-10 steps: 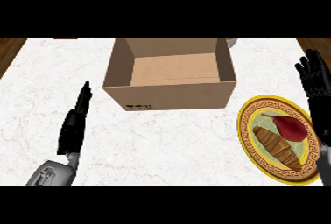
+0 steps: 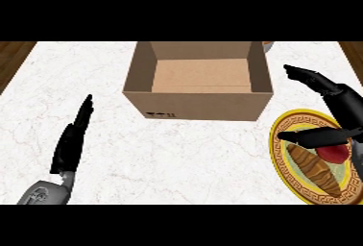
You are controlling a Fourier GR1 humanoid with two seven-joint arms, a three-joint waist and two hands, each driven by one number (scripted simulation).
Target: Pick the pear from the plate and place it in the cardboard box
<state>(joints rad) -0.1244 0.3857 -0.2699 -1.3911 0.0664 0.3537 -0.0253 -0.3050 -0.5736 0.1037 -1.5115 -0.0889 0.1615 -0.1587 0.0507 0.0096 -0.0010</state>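
The pear (image 2: 333, 153) shows as a dark red fruit on the yellow patterned plate (image 2: 278, 144) at the right edge, next to a brown pastry (image 2: 315, 169). My right hand (image 2: 344, 103) hovers open over the plate's far side; its fingers point up-left towards the box, and its thumb (image 2: 312, 137) stretches across the plate just above the pear, partly hiding it. I cannot tell whether the thumb touches the fruit. The open cardboard box (image 2: 199, 103) stands at the centre back, with nothing inside. My left hand (image 2: 71, 144) rests open at the lower left, fingers straight.
Behind the box's right corner a small round object (image 2: 268, 44) peeks out. The white marble counter (image 2: 177, 158) ends at dark wooden strips at the far left and far right.
My right hand has come down and to the left from beyond the plate, and its thumb now lies across the plate over the pear. The left hand has moved a little to the left.
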